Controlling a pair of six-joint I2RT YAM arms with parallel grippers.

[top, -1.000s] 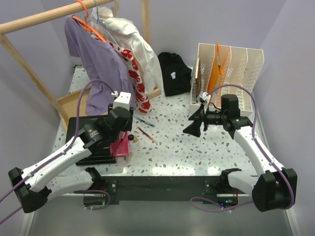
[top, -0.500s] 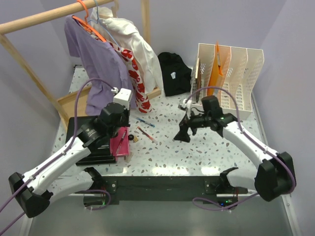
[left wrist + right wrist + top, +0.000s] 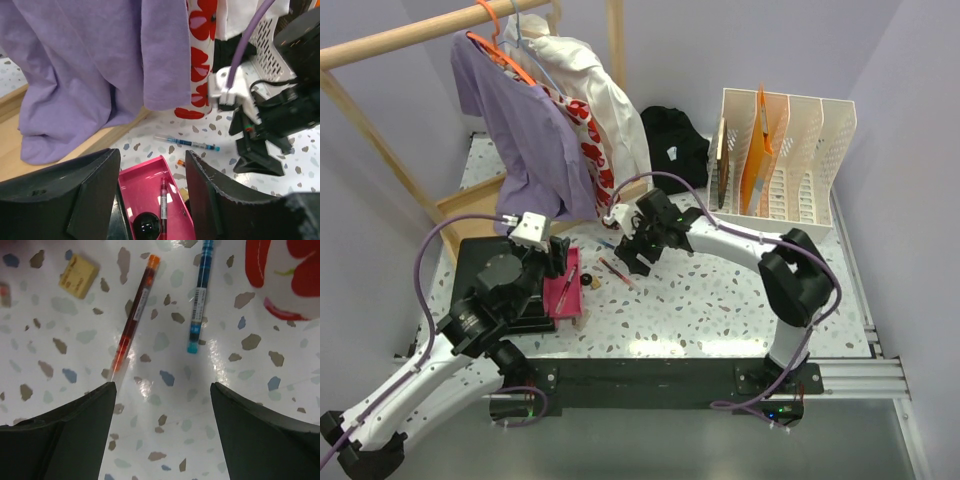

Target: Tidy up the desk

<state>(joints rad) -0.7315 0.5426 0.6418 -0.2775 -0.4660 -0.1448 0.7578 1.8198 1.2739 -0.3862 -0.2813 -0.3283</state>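
Jaws open and empty, the right gripper (image 3: 162, 390) should straddle the blue pen squarely, clear of the red pen, before closing; the left gripper (image 3: 152, 160) hangs open too.

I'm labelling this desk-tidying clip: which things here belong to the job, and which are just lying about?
Job: desk, red pen, blue pen, eraser, pink tray.
Just there: purple shirt, black cloth, file rack, wooden rail.

Even bright light — faint glare on desk (image 3: 165, 405).
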